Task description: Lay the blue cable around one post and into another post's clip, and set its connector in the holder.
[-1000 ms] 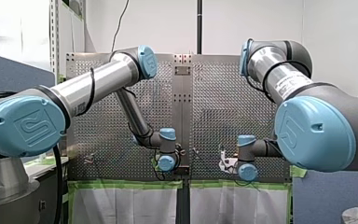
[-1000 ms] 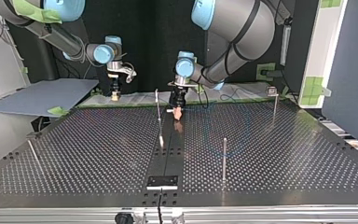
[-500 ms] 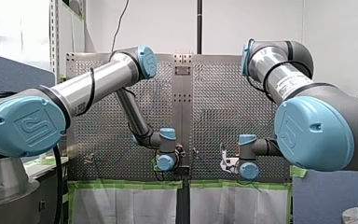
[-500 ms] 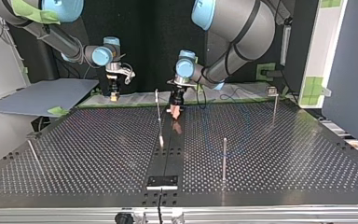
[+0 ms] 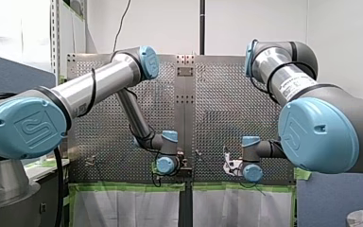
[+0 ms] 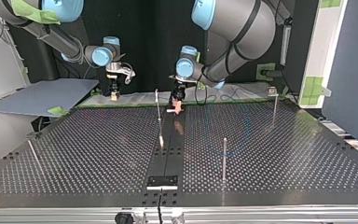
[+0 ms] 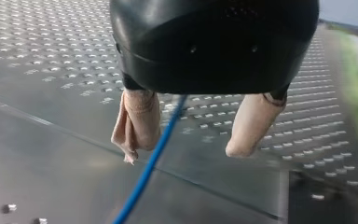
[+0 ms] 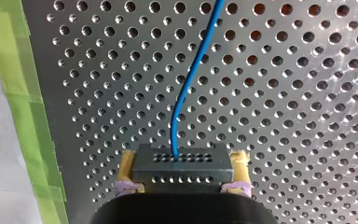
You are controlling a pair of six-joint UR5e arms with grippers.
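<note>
In the left wrist view my left gripper [image 7: 184, 151] stands open just above the plate. The blue cable [image 7: 144, 172] runs loose between its beige pads [image 7: 137, 121], close to one of them. In the right wrist view my right gripper [image 8: 182, 161] is shut on the black connector [image 8: 182, 171]. The cable [image 8: 186, 88] leaves the connector's face and runs ahead over the perforated plate. In the top view my left gripper [image 6: 177, 106] hangs by the tall post [image 6: 157, 109] at the far middle. My right gripper [image 6: 115, 95] is at the far left edge.
More thin posts stand on the plate [image 6: 98, 154] in the top view, at the near right [image 6: 224, 156], far right [image 6: 274, 105] and near left [image 6: 32, 151]. A dark holder [image 6: 163, 181] sits at the near middle edge. Green tape [image 8: 25, 93] lines the plate's edge beside my right gripper.
My left gripper has opened and let go of the cable, lifting a little toward the far edge in the top view. My right gripper has stayed almost where it was, still holding the connector.
</note>
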